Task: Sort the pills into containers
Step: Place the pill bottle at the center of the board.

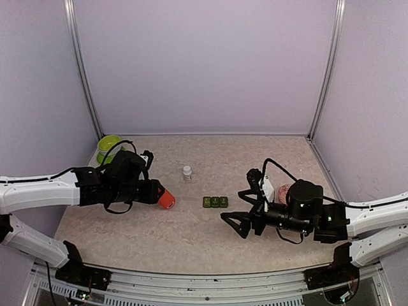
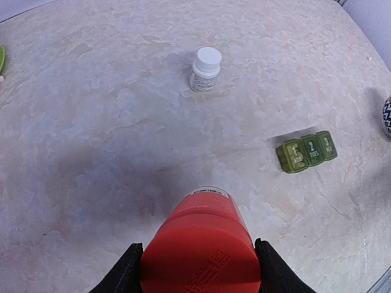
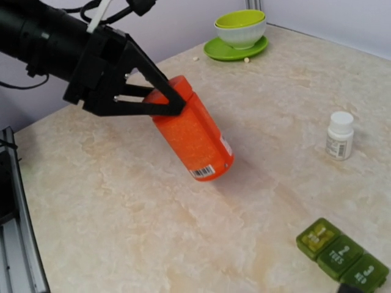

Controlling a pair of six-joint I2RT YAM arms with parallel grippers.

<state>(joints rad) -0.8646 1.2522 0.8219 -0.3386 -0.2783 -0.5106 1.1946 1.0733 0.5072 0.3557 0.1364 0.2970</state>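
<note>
Left gripper [image 3: 165,101] clamps a tilted orange bottle [image 3: 195,143], left of the containers [image 1: 215,202]; the bottle's contents cannot be made out. Right gripper [image 1: 231,204], just right of the containers, has its jaws spread wide, holding nothing.

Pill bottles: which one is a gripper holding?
The large orange plastic bottle, tilted in the left gripper. The small white bottle stands upright on the beige table, untouched.

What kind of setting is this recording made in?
Probably a lab test booth, not a home: plain lavender panel walls, metal corner rails, and a beige marble-patterned tabletop.
</note>
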